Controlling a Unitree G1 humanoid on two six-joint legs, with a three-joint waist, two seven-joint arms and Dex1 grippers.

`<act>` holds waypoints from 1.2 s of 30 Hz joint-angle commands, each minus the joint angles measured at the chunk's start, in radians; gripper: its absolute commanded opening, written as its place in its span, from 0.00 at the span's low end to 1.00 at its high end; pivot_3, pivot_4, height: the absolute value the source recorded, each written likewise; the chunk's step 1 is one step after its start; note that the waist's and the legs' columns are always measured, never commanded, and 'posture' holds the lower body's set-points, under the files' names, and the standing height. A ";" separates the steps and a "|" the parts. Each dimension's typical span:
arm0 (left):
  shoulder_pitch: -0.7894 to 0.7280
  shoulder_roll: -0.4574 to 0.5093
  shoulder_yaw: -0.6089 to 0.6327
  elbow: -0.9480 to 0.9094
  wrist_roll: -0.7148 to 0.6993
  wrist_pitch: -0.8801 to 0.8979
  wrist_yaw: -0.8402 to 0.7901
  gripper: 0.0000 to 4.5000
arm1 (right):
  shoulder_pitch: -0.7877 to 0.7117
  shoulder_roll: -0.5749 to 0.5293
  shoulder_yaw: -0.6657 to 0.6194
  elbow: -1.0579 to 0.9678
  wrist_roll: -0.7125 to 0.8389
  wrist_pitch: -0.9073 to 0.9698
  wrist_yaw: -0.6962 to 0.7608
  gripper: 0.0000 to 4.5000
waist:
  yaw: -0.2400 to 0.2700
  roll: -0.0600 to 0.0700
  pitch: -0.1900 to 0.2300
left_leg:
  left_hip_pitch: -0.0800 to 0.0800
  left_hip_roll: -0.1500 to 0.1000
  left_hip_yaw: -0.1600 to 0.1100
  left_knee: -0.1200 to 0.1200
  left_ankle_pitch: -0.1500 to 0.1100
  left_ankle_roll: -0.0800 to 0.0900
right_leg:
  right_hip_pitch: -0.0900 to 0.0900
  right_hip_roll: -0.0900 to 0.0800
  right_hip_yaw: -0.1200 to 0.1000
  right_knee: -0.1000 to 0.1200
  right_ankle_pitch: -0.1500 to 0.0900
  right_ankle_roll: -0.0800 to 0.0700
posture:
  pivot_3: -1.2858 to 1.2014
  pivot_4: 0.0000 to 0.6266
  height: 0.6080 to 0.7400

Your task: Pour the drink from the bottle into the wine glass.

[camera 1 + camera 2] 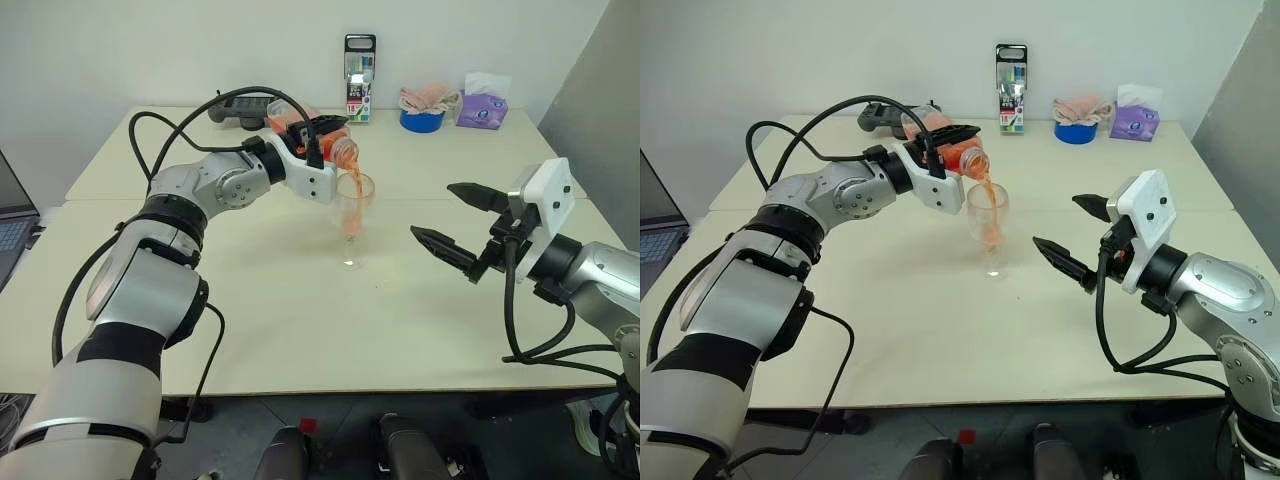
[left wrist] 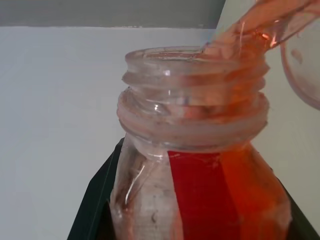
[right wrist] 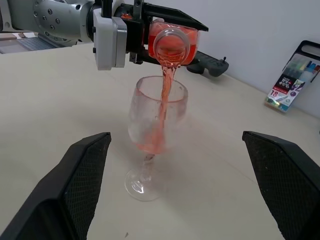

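table [image 1: 250, 340] | left gripper [image 1: 318, 135] clamps bottle [image 1: 335, 150], mouth tilted down over wine glass [image 1: 353, 205] | right gripper [image 1: 460, 225] spread wide

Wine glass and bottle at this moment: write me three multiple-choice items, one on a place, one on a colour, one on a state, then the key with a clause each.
1. Where is the mouth of the small clear plastic bottle?
A. Above the rim of the clear stemmed wine glass
B. Lying on the table beside the glass's foot
C. Behind the box of coloured pens

2. What colour is the drink streaming out?
A. Dark blue
B. Orange-red
C. Green

3. How do the grippers stand?
A. Both are open and hold nothing
B. The right is shut on the bottle
C. The left gripper is shut on the bottle; the right gripper is open and holds nothing

Key: 1 A, the tilted bottle's mouth hangs over the rim. 2 B, an orange-red stream runs into the bowl. 3 C, black fingers clamp the bottle, while the right jaws stand wide apart from the glass.
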 commanded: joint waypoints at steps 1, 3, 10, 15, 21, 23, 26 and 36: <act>-0.046 0.019 0.002 -0.009 0.000 -0.006 0.033 0.40 | -0.022 -0.012 -0.004 -0.008 -0.010 -0.024 0.005 1.00 | 0.000 0.000 0.000 | 0.000 0.000 0.000 0.000 0.000 0.000 | 0.000 0.000 0.000 0.000 0.000 0.000 | 0.52 0.24 1.00; -0.047 0.022 -0.003 -0.009 0.005 -0.007 0.040 0.40 | -0.025 -0.013 0.001 -0.002 -0.014 -0.028 0.009 1.00 | 0.000 0.000 0.000 | 0.000 0.000 0.000 0.000 0.000 0.000 | 0.000 0.000 0.000 0.000 0.000 0.000 | 0.52 0.24 1.00; -0.052 0.034 -0.015 -0.005 0.022 -0.005 0.061 0.40 | -0.034 -0.012 0.016 0.013 -0.032 -0.037 0.023 1.00 | 0.000 0.000 0.000 | 0.000 0.000 0.000 0.000 0.000 0.000 | 0.000 0.000 0.000 0.000 0.000 0.000 | 0.52 0.24 1.00; -0.055 0.035 -0.023 -0.005 0.027 -0.007 0.076 0.40 | -0.038 -0.009 0.028 0.027 -0.041 -0.048 0.031 1.00 | 0.000 0.000 0.000 | 0.000 0.000 0.000 0.000 0.000 0.000 | 0.000 0.000 0.000 0.000 0.000 0.000 | 0.52 0.24 1.00; -0.058 0.036 -0.028 -0.003 0.033 -0.010 0.083 0.39 | -0.049 -0.003 0.041 0.039 -0.051 -0.057 0.039 1.00 | 0.000 0.000 0.000 | 0.000 0.000 0.000 0.000 0.000 0.000 | 0.000 0.000 0.000 0.001 0.000 0.000 | 0.52 0.24 1.00; -0.060 0.036 -0.031 0.000 0.037 -0.006 0.087 0.39 | -0.055 -0.001 0.046 0.047 -0.056 -0.061 0.042 1.00 | 0.000 0.000 0.000 | 0.000 0.000 0.000 0.000 0.000 0.000 | 0.000 0.000 0.000 0.001 0.000 0.000 | 0.52 0.24 1.00; -0.061 0.037 -0.032 0.002 0.039 -0.004 0.089 0.39 | -0.058 0.000 0.048 0.050 -0.060 -0.064 0.045 1.00 | 0.000 0.000 0.000 | 0.000 0.000 0.000 0.000 0.000 0.000 | 0.000 0.000 0.000 0.001 0.000 0.000 | 0.52 0.24 1.00; -0.056 0.050 -0.027 -0.002 0.036 -0.011 0.097 0.39 | -0.059 0.008 0.064 0.038 -0.054 -0.063 0.044 1.00 | 0.000 0.000 0.000 | 0.000 0.000 0.000 0.000 0.000 0.000 | 0.000 0.000 0.000 0.001 0.000 0.000 | 0.52 0.24 1.00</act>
